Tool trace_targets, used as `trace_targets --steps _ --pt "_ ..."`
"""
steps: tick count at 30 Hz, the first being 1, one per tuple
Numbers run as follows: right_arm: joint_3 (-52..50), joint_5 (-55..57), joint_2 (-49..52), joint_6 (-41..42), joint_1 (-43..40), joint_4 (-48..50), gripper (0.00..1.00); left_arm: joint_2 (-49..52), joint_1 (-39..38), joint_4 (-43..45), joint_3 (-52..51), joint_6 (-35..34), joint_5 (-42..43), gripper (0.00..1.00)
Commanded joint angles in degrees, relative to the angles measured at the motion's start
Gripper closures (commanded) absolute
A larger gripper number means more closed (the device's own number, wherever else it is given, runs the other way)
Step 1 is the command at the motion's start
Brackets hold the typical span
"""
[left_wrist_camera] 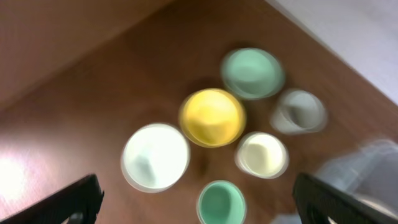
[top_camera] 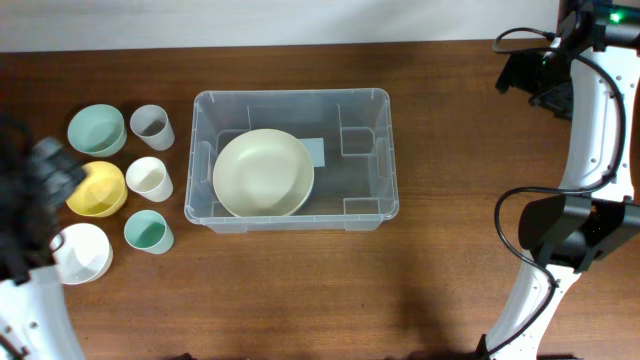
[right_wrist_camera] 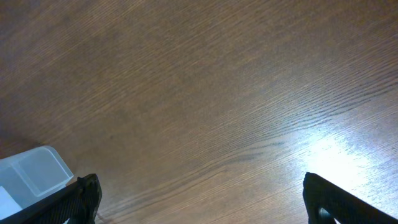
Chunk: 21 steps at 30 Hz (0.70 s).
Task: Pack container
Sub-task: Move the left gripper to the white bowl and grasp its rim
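Note:
The container (top_camera: 290, 94), a large clear plastic bin, stands mid-table with a wide cream bowl (top_camera: 263, 173) lying in it. Left of it sit a green bowl (top_camera: 97, 130), a grey cup (top_camera: 152, 126), a yellow bowl (top_camera: 97, 189), a cream cup (top_camera: 148, 179), a green cup (top_camera: 148, 232) and a white bowl (top_camera: 82, 252). My left gripper (left_wrist_camera: 205, 202) hangs open above this group, blurred by motion, holding nothing; overhead it is a dark smear (top_camera: 45, 172). My right gripper (right_wrist_camera: 208, 202) is open over bare wood at the far right (top_camera: 535, 78), with a container corner (right_wrist_camera: 31, 174) at its lower left.
The wooden table's far edge meets a pale wall behind the bin. The right arm's white links and black cables (top_camera: 590, 150) run along the right side. The left arm (top_camera: 25, 300) covers the front left corner.

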Motion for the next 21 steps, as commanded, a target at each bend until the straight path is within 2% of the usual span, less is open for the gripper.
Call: trace_targets --steps 1,8,15,21 --pt "-0.2 0.9 0.5 0.4 0.2 0.0 0.01 2.2 8.4 -3.4 0.2 -14.7 1.2 0.00" --pt "-0.2 0.9 0.5 0.4 0.2 0.0 0.01 12.0 18.5 -9.1 0.2 -14.7 7.3 0.00" --pt "-0.2 0.9 0.5 0.4 0.2 0.0 0.01 24.8 19.3 -10.3 0.2 -14.7 10.5 0.00" --pt "-0.2 0.9 0.5 0.4 0.2 0.0 0.01 30.4 19.3 -9.6 0.2 -14.7 10.6 0.00"
